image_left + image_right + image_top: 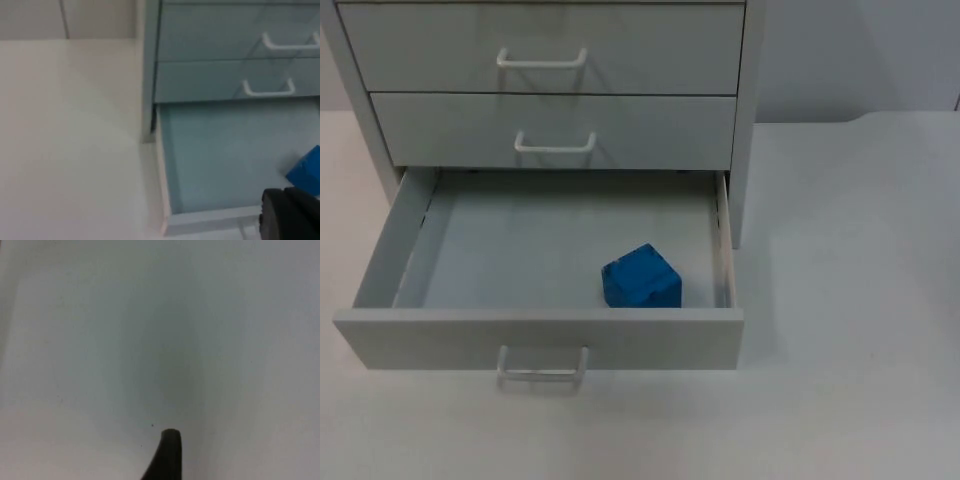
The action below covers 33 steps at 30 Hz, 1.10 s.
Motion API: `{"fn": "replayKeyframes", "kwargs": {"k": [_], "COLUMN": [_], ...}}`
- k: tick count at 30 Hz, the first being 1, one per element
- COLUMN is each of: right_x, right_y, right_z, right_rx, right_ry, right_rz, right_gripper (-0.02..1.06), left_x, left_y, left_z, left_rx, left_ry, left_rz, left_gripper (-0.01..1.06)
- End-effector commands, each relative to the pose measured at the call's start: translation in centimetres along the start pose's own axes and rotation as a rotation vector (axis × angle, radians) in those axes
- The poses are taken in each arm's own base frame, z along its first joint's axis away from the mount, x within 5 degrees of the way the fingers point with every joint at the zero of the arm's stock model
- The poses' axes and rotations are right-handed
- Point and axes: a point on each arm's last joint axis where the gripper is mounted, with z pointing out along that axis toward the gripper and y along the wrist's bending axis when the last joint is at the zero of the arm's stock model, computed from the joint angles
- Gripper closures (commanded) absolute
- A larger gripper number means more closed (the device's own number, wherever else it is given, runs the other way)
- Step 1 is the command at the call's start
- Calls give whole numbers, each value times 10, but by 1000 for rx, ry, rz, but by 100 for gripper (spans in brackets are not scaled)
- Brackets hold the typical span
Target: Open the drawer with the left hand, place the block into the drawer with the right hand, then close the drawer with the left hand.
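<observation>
A grey cabinet has three drawers with white handles. Its bottom drawer [540, 338] is pulled out wide, and its handle [542, 366] faces the table's front edge. A blue block [641, 277] lies inside on the drawer floor, near the front right corner. In the left wrist view the blue block [307, 170] lies in the open drawer [210, 160]. My left gripper [290, 215] hangs off the cabinet's left side, apart from the handle. My right gripper [167, 455] waits above bare white table top, with nothing near it.
The two upper drawers [555, 125] are closed, each handle [542, 58] flush in front. White table top [850, 300] stretches to the right of the cabinet and along the front. The grey partition wall [860, 50] stands behind.
</observation>
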Motion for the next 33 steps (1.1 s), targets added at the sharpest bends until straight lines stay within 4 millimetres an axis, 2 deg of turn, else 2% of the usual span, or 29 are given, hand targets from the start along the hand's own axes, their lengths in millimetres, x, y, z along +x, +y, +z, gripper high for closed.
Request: {"fn": "replayKeyframes", "kwargs": {"k": [1,4,8,12,15,17,20,21,22,25,26,27,30,33], "right_x": [1,1,1,1,0,0,0,0,0,1,1,1,1,1], "right_y": [-1,-1,-1,-1,-1,-1,-1,-1,-1,-1,-2,-2,-2,-2], "right_z": [-1,-1,-1,-1,-1,-1,-1,-1,-1,-1,-1,-1,-1,-1], "right_rx": [0,0,0,-1,2,3,3,3,3,6,8,8,12,12], "right_ry": [-3,-3,-3,-8,-13,-14,-14,-12,-12,-3,-2,-2,-3,-3], "right_rz": [-2,-2,-2,-2,-6,-7,-7,-6,-6,-7,-8,-8,-12,-12], "right_gripper": [31,31,31,31,31,31,31,31,31,31,31,31,31,31], "left_x": [-18,-42,-54,-55,-51,-48,-40,-34,-34,-8,3,3,35,47], "left_y": [-2,-3,-8,-19,-35,-42,-60,-67,-67,-83,-87,-87,-96,-97], "left_z": [4,15,29,47,65,69,81,85,85,96,99,99,107,111], "left_rx": [47,90,133,157,165,161,118,111,111,97,103,103,160,192], "left_ry": [4,46,81,121,174,188,222,228,228,214,209,209,156,140], "left_rz": [44,109,167,273,389,453,643,766,766,993,1024,1024,1152,1225], "left_gripper": [105,105,105,105,105,105,105,105,105,105,105,105,105,105]}}
